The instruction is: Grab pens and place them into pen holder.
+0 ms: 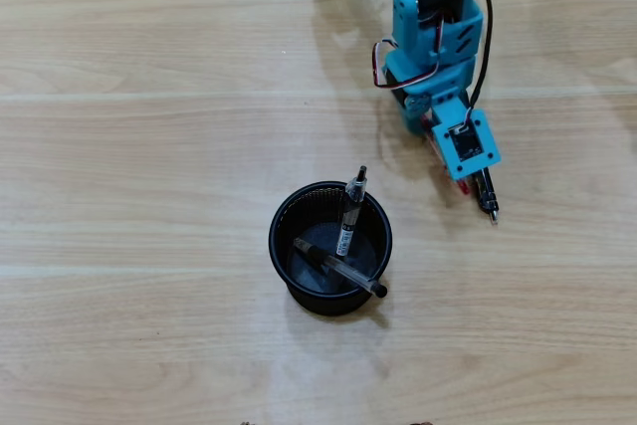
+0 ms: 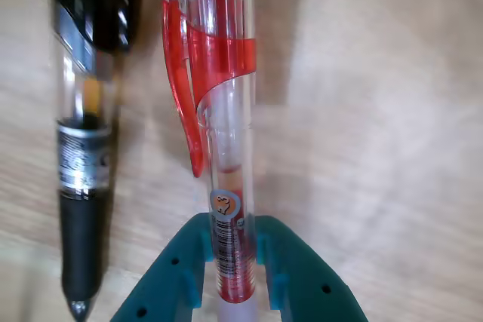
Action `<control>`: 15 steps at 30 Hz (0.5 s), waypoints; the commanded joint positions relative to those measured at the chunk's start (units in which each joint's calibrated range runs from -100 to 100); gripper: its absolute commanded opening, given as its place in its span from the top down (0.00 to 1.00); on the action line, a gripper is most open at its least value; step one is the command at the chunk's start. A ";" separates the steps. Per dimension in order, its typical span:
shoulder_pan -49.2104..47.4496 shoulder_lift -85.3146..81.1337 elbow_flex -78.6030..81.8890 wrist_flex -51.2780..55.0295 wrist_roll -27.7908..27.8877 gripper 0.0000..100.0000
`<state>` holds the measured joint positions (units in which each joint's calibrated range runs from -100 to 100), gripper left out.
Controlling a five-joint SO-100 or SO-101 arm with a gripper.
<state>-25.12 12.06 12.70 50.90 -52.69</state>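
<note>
Two slim clear-barrelled pens point(image 1: 343, 236) already lean inside the round black metal-mesh pen holder point(image 1: 282, 246) on the pale wooden table point(image 1: 129, 146). My teal gripper point(image 2: 230, 262) clamps the red clear-barrelled ballpoint pen point(image 2: 223, 111) at table level; a black-sleeved pen point(image 2: 83, 186) lies just beside it, crowding the lift.

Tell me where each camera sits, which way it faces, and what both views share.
Overhead view: above the table, facing straight down at the pen holder holding two pens; the blue arm enters from the top edge.
Wrist view: on the gripper, facing the tabletop close up; teal fingers clamp the red pen.
Shared: the black-tipped pen beside the gripper.
</note>
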 commanded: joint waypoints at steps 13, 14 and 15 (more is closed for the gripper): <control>6.33 -15.02 -24.25 -8.15 10.82 0.98; 7.13 -15.02 -24.25 -11.24 12.17 0.98; 7.94 -15.02 -23.98 -14.33 13.48 0.98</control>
<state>-19.80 0.63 -7.39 44.10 -42.57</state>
